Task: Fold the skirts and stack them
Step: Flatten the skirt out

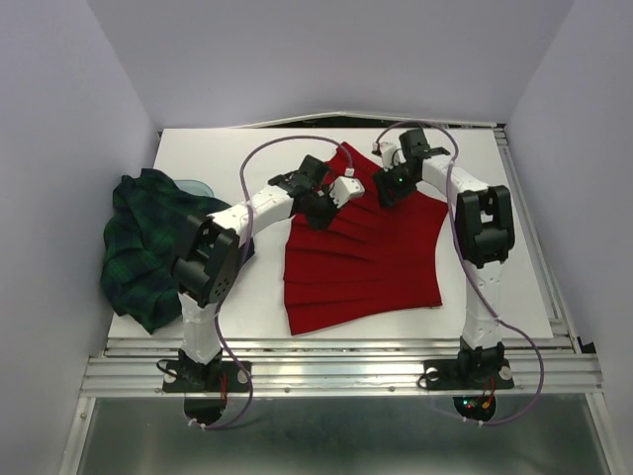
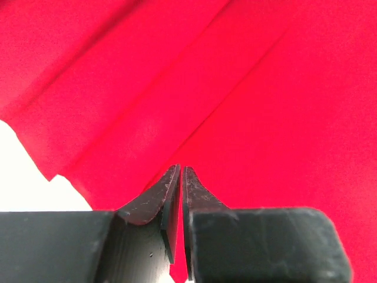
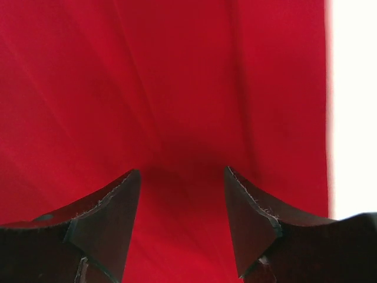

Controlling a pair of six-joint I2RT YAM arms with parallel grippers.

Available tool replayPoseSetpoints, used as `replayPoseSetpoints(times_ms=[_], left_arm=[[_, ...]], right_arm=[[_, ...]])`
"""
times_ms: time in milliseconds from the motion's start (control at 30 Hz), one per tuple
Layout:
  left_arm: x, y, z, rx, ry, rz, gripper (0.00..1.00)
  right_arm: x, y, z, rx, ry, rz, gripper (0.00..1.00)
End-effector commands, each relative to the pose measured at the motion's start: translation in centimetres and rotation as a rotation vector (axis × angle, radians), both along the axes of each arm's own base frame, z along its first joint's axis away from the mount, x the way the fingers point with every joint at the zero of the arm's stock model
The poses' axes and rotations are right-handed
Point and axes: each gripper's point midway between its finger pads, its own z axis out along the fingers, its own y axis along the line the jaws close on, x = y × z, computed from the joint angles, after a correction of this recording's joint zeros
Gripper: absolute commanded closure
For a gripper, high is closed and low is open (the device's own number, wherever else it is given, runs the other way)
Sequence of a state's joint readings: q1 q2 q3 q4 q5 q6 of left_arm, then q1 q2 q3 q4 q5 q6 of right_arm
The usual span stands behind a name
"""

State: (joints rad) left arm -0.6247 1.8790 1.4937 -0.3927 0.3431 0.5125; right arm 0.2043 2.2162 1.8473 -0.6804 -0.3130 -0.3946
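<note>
1. The red skirt (image 1: 366, 267) lies spread flat in the middle of the tabletop (image 1: 495, 267). It is fanned out, with its narrow end toward 3 o'clock and its broad edge toward 9. The pleats run roughly from 9 to 3 o'clock.
2. Both tools sit side by side over the skirt's far side, so I'd judge the coming fold starts there and draws the cloth down toward 6.
3. The left tool (image 2: 181, 171) has its fingers pressed together, low over the red cloth. The skirt's edge and bare tabletop show at its 8 o'clock. I cannot tell whether a bit of cloth is pinched between the fingers.
4. The right tool (image 3: 181, 172) has its fingers spread apart with nothing between them. It hovers over the cloth, with the skirt's edge at its 3 o'clock.
5. The plaid skirt (image 1: 143, 242) is a bunched heap at the tabletop's 9 o'clock edge, well apart from the red one and nearer the left arm.
6. From above, the arms cover the red skirt's far side, so I can't make out all of its edge there.
</note>
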Motion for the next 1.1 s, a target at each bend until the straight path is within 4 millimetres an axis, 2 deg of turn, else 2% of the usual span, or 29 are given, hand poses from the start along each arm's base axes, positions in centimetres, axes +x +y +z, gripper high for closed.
replayPoseSetpoints(times_ms=[0, 67, 167, 267, 433, 533, 567, 633, 667, 700, 733, 767, 800, 833, 867, 900, 933, 967, 1000, 1033, 1067], left_arm=[[-0.5, 1.7, -3.2, 0.043, 0.084, 0.043, 0.83], [-2.2, 2.5, -5.2, 0.075, 0.132, 0.017, 0.83], [-4.4, 3.2, -6.8, 0.096, 0.187, -0.026, 0.84], [-7.8, 4.3, -9.1, 0.141, 0.255, -0.074, 0.86], [-13.1, 3.9, -9.8, 0.154, 0.335, -0.183, 0.89], [-15.6, 3.7, -9.5, 0.154, 0.359, -0.248, 0.90], [-15.7, 3.5, -9.1, 0.147, 0.357, -0.254, 0.90], [-15.4, 3.2, -7.8, 0.129, 0.340, -0.277, 0.87], [-14.9, 2.8, -6.0, 0.092, 0.336, -0.292, 0.84], [-14.3, 2.5, -4.9, 0.066, 0.331, -0.303, 0.78], [-14.6, 2.3, -3.5, 0.027, 0.354, -0.337, 0.74], [-12.3, 1.7, -0.9, -0.027, 0.297, -0.338, 0.70], [-11.4, 1.3, 0.7, -0.052, 0.268, -0.349, 0.59], [-10.4, 1.2, 2.0, -0.068, 0.240, -0.357, 0.55], [-9.1, 0.8, 3.5, -0.089, 0.194, -0.355, 0.52], [-6.5, 0.4, 6.3, -0.125, 0.111, -0.342, 0.49], [-5.2, 0.2, 7.5, -0.139, 0.070, -0.336, 0.39], [-2.9, -0.4, 10.4, -0.171, -0.026, -0.325, 0.29], [-0.8, -0.1, 10.6, -0.173, -0.050, -0.291, 0.20], [0.7, -0.3, 11.4, -0.185, -0.089, -0.282, 0.12], [2.8, -0.4, 13.6, -0.204, -0.159, -0.257, 0.04]], right_arm=[[-0.9, 1.8, -1.2, 0.058, 0.022, 0.023, 0.36], [-1.5, 2.1, -2.1, 0.052, 0.038, 0.032, 0.36], [-2.5, 3.0, -3.6, 0.042, 0.072, 0.058, 0.37], [-3.5, 4.1, -4.6, 0.032, 0.091, 0.092, 0.37], [-5.8, 5.9, -5.2, 0.039, 0.120, 0.174, 0.37], [-6.9, 6.6, -4.1, 0.069, 0.119, 0.206, 0.37], [-6.8, 6.6, -3.7, 0.069, 0.112, 0.207, 0.37], [-6.6, 6.4, -1.9, 0.060, 0.073, 0.219, 0.37], [-6.3, 6.4, -1.0, 0.055, 0.043, 0.230, 0.36], [-6.2, 6.5, 1.1, 0.065, -0.001, 0.238, 0.35], [-6.1, 6.7, 2.2, 0.079, -0.024, 0.252, 0.34], [-5.6, 6.5, 3.7, 0.090, -0.058, 0.249, 0.31], [-5.4, 6.6, 5.0, 0.097, -0.090, 0.258, 0.30], [-5.1, 6.7, 6.8, 0.104, -0.135, 0.265, 0.28], [-4.5, 6.2, 7.8, 0.096, -0.167, 0.258, 0.25], [-4.0, 6.2, 8.8, 0.092, -0.195, 0.259, 0.17], [-2.8, 5.2, 10.3, 0.091, -0.238, 0.237, 0.11], [-2.0, 4.7, 10.7, 0.081, -0.258, 0.228, 0.05], [-1.5, 4.2, 11.0, 0.077, -0.269, 0.220, 0.00], [-0.4, 3.1, 12.0, 0.071, -0.296, 0.200, 0.00], [0.1, 2.6, 11.4, 0.058, -0.289, 0.204, 0.00]])
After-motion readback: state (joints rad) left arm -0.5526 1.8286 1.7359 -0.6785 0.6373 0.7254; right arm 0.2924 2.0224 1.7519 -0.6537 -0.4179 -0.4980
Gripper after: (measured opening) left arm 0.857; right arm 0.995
